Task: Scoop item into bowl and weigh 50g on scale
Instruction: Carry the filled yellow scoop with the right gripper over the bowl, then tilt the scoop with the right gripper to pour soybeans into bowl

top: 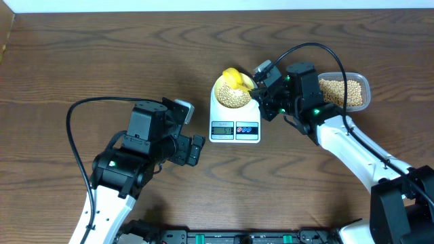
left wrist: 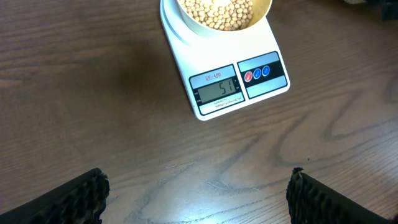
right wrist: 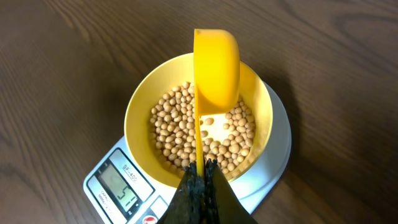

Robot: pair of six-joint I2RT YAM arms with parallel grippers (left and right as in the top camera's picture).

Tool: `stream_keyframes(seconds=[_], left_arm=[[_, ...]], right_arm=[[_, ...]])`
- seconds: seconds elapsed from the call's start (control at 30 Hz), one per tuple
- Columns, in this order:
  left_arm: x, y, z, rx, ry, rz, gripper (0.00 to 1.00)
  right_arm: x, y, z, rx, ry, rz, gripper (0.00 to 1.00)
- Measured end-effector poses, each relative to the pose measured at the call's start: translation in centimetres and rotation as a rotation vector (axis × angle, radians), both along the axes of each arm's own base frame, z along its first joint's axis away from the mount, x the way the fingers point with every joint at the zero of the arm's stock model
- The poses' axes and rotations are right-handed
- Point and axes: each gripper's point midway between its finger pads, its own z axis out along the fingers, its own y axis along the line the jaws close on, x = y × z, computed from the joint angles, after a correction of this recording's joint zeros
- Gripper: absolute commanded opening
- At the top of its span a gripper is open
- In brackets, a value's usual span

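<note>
Just left of the scale (top: 234,130), the left tool (top: 196,149) hangs released over the desk (top: 102,54). The scale's display reads 51. On the scale sits the bowl (right wrist: 140,106) of beans (right wrist: 171,124). Above it, the right tool (right wrist: 200,186) clenches a yellow scoop (right wrist: 216,68), tipped on edge.

The scale (top: 234,125) sits mid-bench (top: 102,54) with the bowl (top: 217,92) of beans (top: 236,99) on its far end. The right pincer (top: 258,87) holds a yellow scoop (top: 233,76) over the bowl's far rim. A clear container (top: 367,85) of beans lies right of it.
</note>
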Motion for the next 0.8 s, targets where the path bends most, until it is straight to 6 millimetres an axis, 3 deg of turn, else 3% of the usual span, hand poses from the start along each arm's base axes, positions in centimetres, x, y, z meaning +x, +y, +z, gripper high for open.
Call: stream_keyframes(seconds=[0.37, 0.8], left_arm=[[0.0, 0.0, 0.0, 0.000, 0.000, 0.000, 0.93], [0.0, 0.0, 0.0, 0.000, 0.000, 0.000, 0.93]], right_arm=[[-1.3, 0.1, -1.4, -0.109, -0.021, 0.084, 0.01], [-0.2, -0.4, -1.0, -0.169, -0.105, 0.081, 0.01]])
